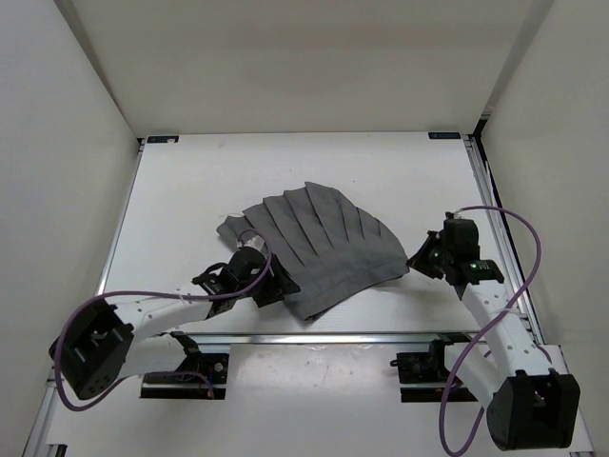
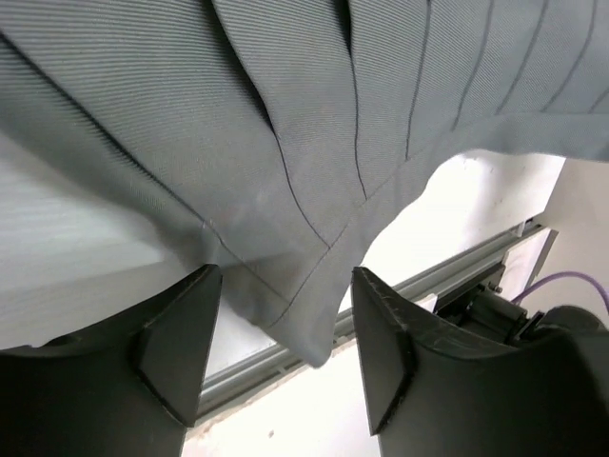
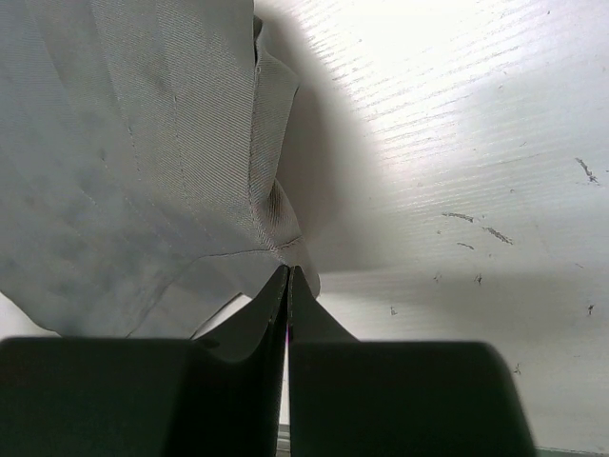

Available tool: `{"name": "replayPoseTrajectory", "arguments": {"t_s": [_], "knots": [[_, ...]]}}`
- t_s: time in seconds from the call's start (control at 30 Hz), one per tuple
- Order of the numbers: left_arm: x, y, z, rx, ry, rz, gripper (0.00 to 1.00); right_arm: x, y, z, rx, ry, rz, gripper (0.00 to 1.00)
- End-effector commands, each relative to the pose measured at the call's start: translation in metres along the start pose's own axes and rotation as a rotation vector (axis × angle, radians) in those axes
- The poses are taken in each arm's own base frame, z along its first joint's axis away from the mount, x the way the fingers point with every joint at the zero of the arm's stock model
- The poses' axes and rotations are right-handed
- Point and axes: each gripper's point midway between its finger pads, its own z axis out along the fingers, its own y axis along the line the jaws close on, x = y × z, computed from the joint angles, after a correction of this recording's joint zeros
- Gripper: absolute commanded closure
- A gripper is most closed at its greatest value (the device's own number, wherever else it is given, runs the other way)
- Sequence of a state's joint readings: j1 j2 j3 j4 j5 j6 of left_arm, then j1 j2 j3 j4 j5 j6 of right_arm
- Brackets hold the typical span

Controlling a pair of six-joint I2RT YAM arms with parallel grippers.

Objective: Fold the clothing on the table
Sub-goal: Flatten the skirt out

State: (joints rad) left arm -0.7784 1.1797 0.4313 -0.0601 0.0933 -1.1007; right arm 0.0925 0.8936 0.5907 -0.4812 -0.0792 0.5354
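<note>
Grey clothing [image 1: 324,249] spans left-right near the table [image 1: 190,171] front edge; right gripper [image 3: 288,278] clenched on its right corner, left gripper [image 2: 285,290] released, straddling what I read as the left corner.

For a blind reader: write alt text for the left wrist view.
A corner of the dark grey pleated clothing hangs between the open black fingers of the left gripper. Behind it lie the white table, its metal rail and a purple cable.
</note>
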Motion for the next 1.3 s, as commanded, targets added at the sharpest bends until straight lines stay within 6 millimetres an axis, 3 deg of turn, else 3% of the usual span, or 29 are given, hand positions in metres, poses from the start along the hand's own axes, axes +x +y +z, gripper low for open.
{"name": "replayPoseTrajectory", "arguments": {"t_s": [0.0,0.2,0.37,0.5,0.53,0.6,0.63,0.67,0.7,0.77,0.9,0.97,1.0,1.1,1.13,1.27], "knots": [[0.001,0.011,-0.010,-0.030,-0.004,-0.014,0.34,0.001,-0.002,0.001,0.007,-0.001,-0.010,1.00],[0.015,0.032,-0.017,-0.068,0.016,-0.077,0.34,0.003,0.000,0.003,-0.005,0.012,-0.003,1.00],[0.021,0.058,-0.011,-0.114,0.017,-0.110,0.35,0.003,0.000,0.001,-0.011,0.008,-0.001,1.00],[0.014,0.053,0.004,-0.120,0.013,-0.071,0.35,0.005,0.002,0.003,-0.014,0.018,0.004,1.00],[0.007,0.037,0.010,-0.103,0.001,-0.029,0.37,0.005,0.006,0.001,-0.023,0.021,-0.008,1.00],[0.007,0.038,0.020,-0.125,0.019,-0.002,0.42,0.003,0.004,0.001,-0.009,0.018,0.001,1.00],[0.005,0.030,0.026,-0.117,0.030,0.011,0.57,0.002,0.005,-0.001,-0.015,0.012,-0.004,1.00],[0.003,0.027,0.030,-0.116,0.032,0.026,0.88,0.002,0.005,-0.002,-0.014,0.011,0.005,1.00],[0.001,0.029,0.034,-0.137,0.037,0.034,1.00,0.003,0.002,-0.003,-0.010,0.014,0.011,1.00],[-0.005,0.033,0.038,-0.146,0.040,0.039,1.00,0.005,0.000,-0.003,-0.006,0.017,0.012,0.99],[-0.048,0.046,0.034,-0.210,-0.034,0.064,1.00,0.021,-0.002,-0.001,-0.008,0.071,0.008,1.00],[-0.079,0.045,0.028,-0.236,-0.092,0.104,1.00,0.039,-0.003,0.001,-0.014,0.138,-0.002,1.00],[-0.094,0.054,0.024,-0.268,-0.118,0.117,1.00,0.045,0.000,0.002,-0.022,0.155,-0.004,1.00],[-0.130,0.047,0.023,-0.297,-0.144,0.163,1.00,0.075,0.005,0.005,-0.071,0.271,-0.023,1.00],[-0.138,0.042,0.024,-0.294,-0.149,0.186,1.00,0.086,0.007,0.006,-0.083,0.315,-0.031,1.00],[-0.139,0.036,0.037,-0.304,-0.115,0.226,1.00,0.121,0.016,0.009,-0.122,0.461,-0.065,1.00]]}}
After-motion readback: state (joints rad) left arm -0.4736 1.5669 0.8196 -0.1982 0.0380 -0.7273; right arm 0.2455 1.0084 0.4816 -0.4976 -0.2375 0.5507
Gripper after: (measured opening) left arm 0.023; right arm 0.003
